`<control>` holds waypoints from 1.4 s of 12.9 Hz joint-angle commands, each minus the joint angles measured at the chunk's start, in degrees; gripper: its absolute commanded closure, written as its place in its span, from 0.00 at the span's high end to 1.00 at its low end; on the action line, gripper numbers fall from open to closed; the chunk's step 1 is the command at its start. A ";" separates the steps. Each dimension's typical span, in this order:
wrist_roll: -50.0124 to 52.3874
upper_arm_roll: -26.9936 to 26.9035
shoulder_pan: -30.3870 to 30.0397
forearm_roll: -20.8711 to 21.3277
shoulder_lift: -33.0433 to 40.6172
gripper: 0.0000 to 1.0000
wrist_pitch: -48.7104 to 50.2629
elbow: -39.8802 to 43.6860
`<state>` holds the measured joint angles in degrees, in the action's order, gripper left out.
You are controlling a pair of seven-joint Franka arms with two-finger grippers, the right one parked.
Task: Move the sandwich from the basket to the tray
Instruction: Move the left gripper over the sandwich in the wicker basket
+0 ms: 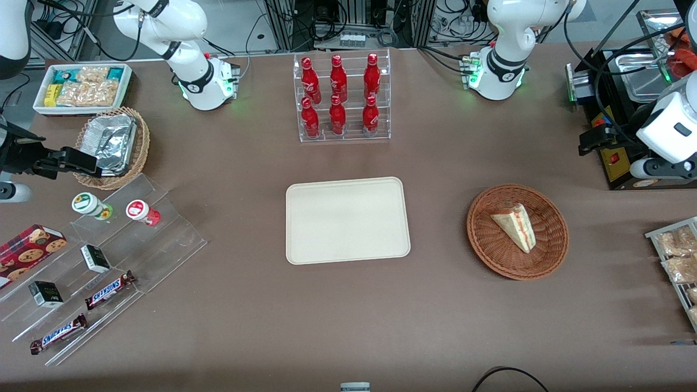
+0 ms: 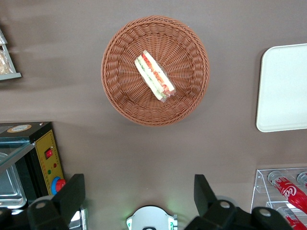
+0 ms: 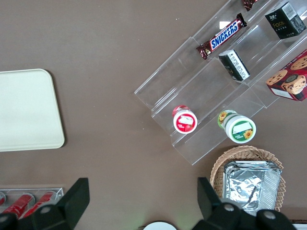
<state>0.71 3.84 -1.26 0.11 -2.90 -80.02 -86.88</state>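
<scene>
Wicker basket (image 1: 518, 232) with sandwich (image 1: 515, 226); gripper (image 2: 138, 197) above.

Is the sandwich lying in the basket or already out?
In. The sandwich lies in the basket; the open gripper hangs above; the tray is bare.

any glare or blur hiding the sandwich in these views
Front view: even light, sandwich sharp in the basket. Left wrist view: its clear wrap shows no strong glare, filling layers readable; the open end effector high above the table, fingers dark but crisp.
</scene>
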 commanded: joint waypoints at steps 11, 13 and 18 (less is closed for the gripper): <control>0.43 0.20 0.12 0.68 -0.97 1.00 -11.19 -11.36; 1.91 0.20 0.21 0.68 -1.49 1.00 -16.46 -15.14; 7.45 0.20 0.21 0.77 -6.84 1.00 -29.12 -21.05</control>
<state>5.71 3.87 -1.20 0.13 -8.73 -106.14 -106.80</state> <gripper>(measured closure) 0.000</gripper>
